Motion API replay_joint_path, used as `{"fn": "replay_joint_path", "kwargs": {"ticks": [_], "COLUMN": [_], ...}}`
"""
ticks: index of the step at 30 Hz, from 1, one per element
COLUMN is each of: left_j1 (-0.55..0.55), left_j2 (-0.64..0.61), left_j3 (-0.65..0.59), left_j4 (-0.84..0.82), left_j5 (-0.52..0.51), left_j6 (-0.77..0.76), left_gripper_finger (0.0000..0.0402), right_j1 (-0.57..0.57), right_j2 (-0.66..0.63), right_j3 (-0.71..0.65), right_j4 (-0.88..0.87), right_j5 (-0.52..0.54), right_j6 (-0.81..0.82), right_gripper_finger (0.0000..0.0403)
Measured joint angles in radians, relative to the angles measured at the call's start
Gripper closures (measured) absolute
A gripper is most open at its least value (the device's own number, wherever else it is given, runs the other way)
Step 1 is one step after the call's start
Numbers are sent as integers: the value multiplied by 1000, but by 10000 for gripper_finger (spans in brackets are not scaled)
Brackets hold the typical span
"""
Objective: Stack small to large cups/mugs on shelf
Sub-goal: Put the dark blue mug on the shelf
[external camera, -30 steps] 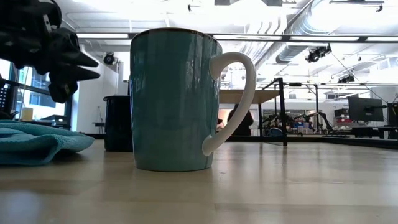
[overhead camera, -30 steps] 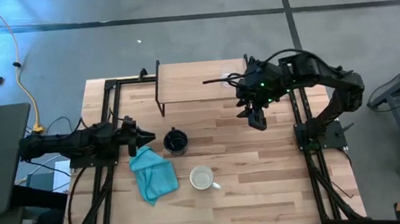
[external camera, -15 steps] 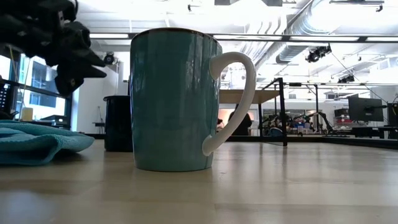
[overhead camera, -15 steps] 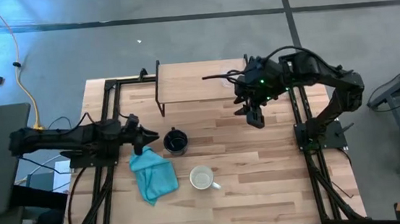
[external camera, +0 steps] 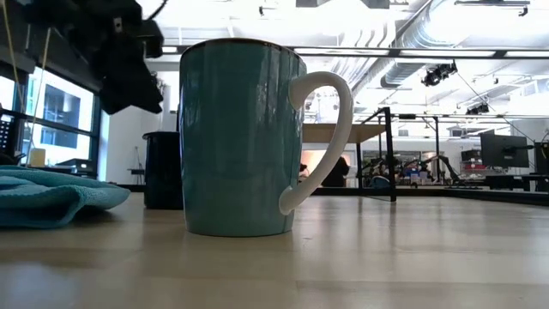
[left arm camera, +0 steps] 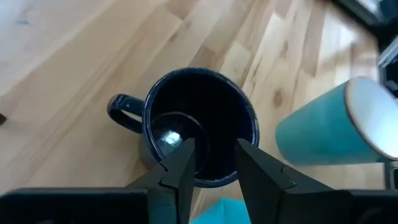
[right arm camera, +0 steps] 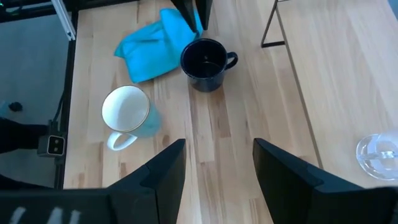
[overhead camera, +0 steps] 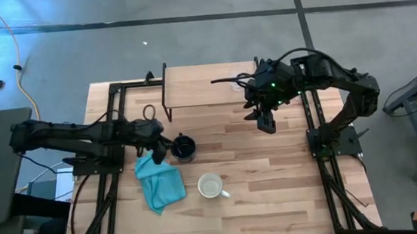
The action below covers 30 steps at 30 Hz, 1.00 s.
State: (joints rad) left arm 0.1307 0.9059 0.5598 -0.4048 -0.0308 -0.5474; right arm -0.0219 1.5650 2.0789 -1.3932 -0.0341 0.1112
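1. Black mug [overhead camera: 183, 146] upright on the tabletop [overhead camera: 289, 178], near the shelf's front edge, handle turned toward the shelf [overhead camera: 206, 85]; probably next for lifting, being the middle size.
2. Left gripper [left arm camera: 210, 163] poised right over that mug's rim, fingers [left arm camera: 181, 163] slightly parted with both tips still above the mug; seemingly lined up to pinch the rim, not yet gripping.
3. Teal cloth [overhead camera: 160, 182] bunched just beside the black mug on the near side, close under the left arm; could snag on a low approach.
4. Large mug [overhead camera: 211, 186], teal outside and white inside, standing nearer the table's front edge, handle pointing away from the cloth; likely left for last as the base-size piece.
5. Clear glass cup [right arm camera: 379, 153] resting on the shelf board, already in place as the smallest.
6. Right gripper [overhead camera: 266, 122] hovering above the tabletop just in front of the shelf, fingers partly open and empty, seemingly waiting clear of the left arm.
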Motion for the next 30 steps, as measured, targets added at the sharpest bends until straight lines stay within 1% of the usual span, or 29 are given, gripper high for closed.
{"fn": "replay_joint_path", "kwargs": {"ticks": [7, 12, 17, 20, 24, 25, 30], "left_j1": [0, 0, 0, 0, -5, -16, -70], "left_j2": [164, 241, 257, 257, 257, 257, 257], "left_j3": [88, 149, 206, 234, 255, 255, 256], "left_j4": [-83, -86, -84, -104, -161, -169, -198], "left_j5": [-14, -6, 11, 76, 187, 196, 154], "left_j6": [-5, 84, 183, 233, 302, 315, 384], "left_gripper_finger": [298, 298, 298, 298, 298, 298, 298], "right_j1": [0, 0, 0, 0, 0, 0, 0], "right_j2": [0, 0, 0, 0, 0, 0, 0], "right_j3": [0, 0, 0, 0, 0, 0, 0], "right_j4": [-16, -17, -19, -26, -34, -34, -33], "right_j5": [0, 0, 0, 0, 0, 0, 0], "right_j6": [-5, -17, -19, -17, -15, -15, -18], "right_gripper_finger": [224, 224, 224, 224, 224, 224, 224]}}
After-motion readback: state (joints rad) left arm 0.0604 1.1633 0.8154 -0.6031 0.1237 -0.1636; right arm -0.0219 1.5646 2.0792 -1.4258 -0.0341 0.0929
